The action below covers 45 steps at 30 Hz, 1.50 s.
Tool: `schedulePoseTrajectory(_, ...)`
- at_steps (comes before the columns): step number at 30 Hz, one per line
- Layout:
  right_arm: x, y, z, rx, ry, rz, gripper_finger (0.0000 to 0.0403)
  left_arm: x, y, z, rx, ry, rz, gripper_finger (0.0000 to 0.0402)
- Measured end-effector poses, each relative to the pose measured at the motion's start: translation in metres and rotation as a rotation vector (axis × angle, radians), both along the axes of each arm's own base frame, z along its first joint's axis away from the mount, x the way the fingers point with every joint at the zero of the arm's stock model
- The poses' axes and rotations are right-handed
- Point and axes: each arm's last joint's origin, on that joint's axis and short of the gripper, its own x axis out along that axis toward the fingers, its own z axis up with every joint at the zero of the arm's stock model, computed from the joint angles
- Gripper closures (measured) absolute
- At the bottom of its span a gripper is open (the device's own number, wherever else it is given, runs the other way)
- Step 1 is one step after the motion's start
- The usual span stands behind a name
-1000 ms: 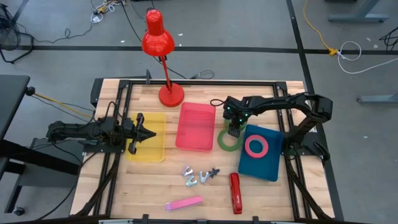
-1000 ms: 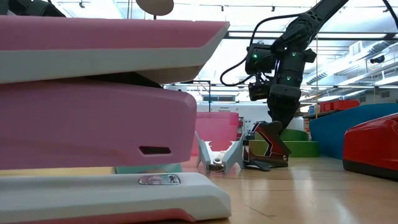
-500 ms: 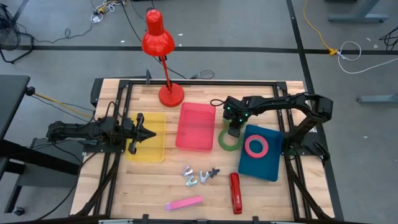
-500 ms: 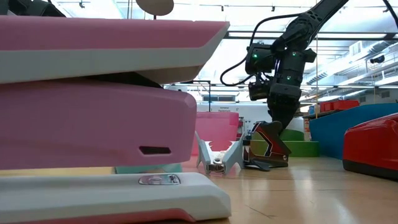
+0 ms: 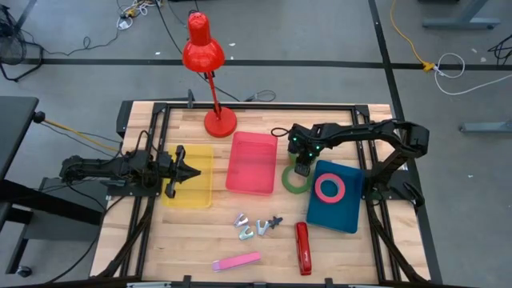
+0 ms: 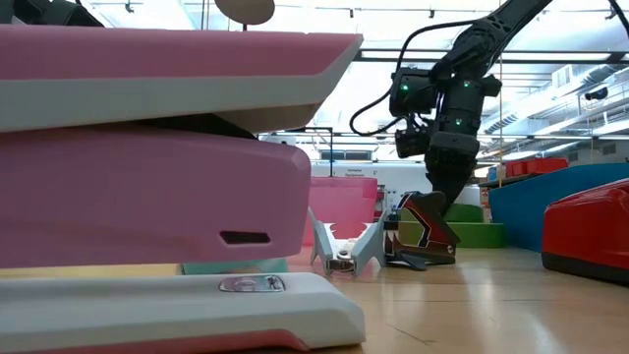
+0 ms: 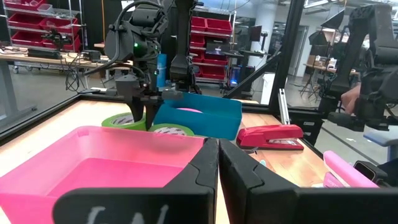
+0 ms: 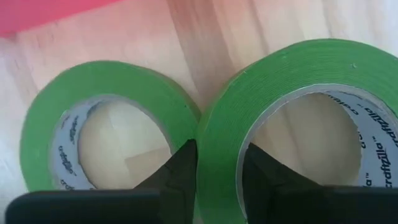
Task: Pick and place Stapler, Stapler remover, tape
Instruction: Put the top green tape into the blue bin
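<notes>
On the bench [image 5: 336,248], the blue tray [image 5: 334,210] with the pinkish-red tape [image 5: 330,189] lies just beside my right tool [image 5: 302,169], on its outer side. Two green tape rolls lie flat and touching between that tray and the pink bin [image 5: 252,162]. My right tool straddles the nearer green roll [image 8: 292,124], narrow, one finger [image 8: 180,171] in the seam against the other roll [image 8: 106,140] (the second inside the centre). My left tool [image 5: 186,170] waits closed over the yellow tray [image 5: 198,192], well apart.

We see a grey floor [image 5: 304,48] with loose cables [image 5: 436,60] around the wooden table [image 5: 192,236] — behind it, shelves [image 7: 214,43] hold red bins, and long ceiling lights [image 6: 393,12] shine
</notes>
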Motion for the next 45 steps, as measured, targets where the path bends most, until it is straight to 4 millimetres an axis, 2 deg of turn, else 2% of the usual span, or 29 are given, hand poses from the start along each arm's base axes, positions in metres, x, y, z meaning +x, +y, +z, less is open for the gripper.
schedulePoseTrajectory(5, -0.003, 0.000, 0.019, -0.048, -0.002, 0.012, 0.0313, 0.000, 0.000, 0.000, 0.000, 0.000, 0.000, 0.0383)
schedulePoseTrajectory(14, -0.009, 0.002, 0.066, -0.105, -0.095, 0.036, 0.0314, 0.000, 0.000, 0.000, 0.000, 0.001, 0.000, 0.0383)
schedulePoseTrajectory(26, -0.046, 0.023, 0.111, -0.077, -0.188, 0.006, 0.0313, 0.000, 0.000, 0.000, 0.000, 0.000, 0.000, 0.0383)
schedulePoseTrajectory(33, -0.063, 0.042, 0.113, -0.062, -0.227, 0.013, 0.0312, 0.000, 0.000, 0.000, 0.000, 0.000, 0.000, 0.0383)
schedulePoseTrajectory(45, -0.090, 0.078, 0.093, 0.044, -0.183, 0.065, 0.0312, 0.000, 0.000, 0.000, 0.000, 0.000, 0.000, 0.0383)
